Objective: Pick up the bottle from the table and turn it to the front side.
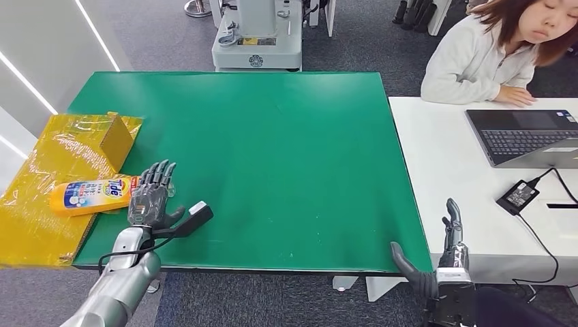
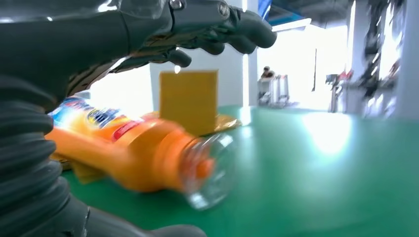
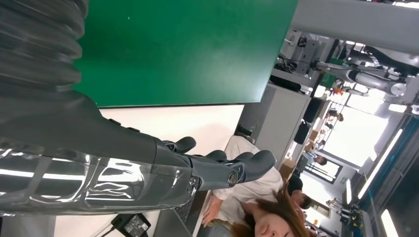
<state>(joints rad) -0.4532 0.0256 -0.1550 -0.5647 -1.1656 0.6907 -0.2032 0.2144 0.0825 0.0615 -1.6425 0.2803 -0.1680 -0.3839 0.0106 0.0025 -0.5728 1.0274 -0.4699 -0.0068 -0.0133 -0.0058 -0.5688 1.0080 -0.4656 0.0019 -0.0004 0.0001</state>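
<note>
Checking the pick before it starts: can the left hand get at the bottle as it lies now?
Probably yes. The left hand is open right beside the orange bottle, which lies on its side at the green mat's edge, with nothing between them.

Glossy orange plastic bottle [image 1: 92,195], clear cap; matt green table [image 1: 272,157].

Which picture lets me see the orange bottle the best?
The head view. There the whole bottle lies on its side at the table's left edge, label showing, with the left hand over its cap end. The left wrist view has it very close but blurred, partly behind the hand. The right wrist view looks at the table's green top instead.
</note>
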